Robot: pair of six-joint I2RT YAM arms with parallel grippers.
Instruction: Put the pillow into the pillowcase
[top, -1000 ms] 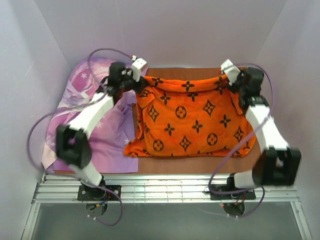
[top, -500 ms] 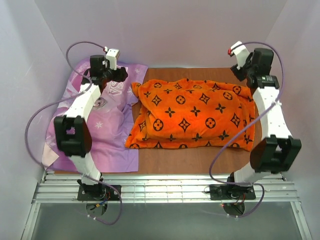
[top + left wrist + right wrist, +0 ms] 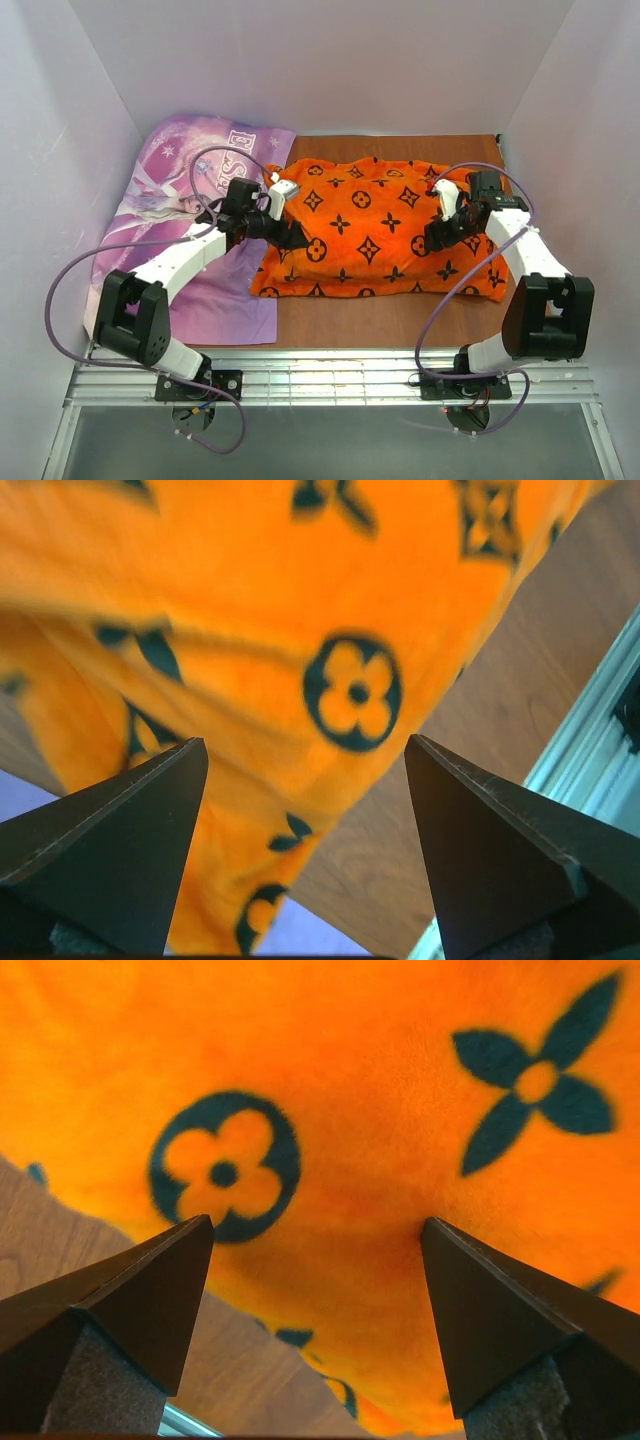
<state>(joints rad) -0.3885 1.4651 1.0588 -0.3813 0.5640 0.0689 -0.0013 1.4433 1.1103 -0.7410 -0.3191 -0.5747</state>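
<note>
The plump orange pillowcase (image 3: 375, 225) lies on the table (image 3: 400, 322); left gripper (image 3: 305, 742) and right gripper (image 3: 318, 1218) hang over it, both spread wide.

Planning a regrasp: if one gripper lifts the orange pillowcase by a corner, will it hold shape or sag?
Probably sag: the pillowcase lies plump but creased, with loose folds at its edges, so it looks floppy. It likely weighs little for its bulk, as it is rounded like soft stuffing. Its fuzzy nap should resist slipping in a grip.
</note>
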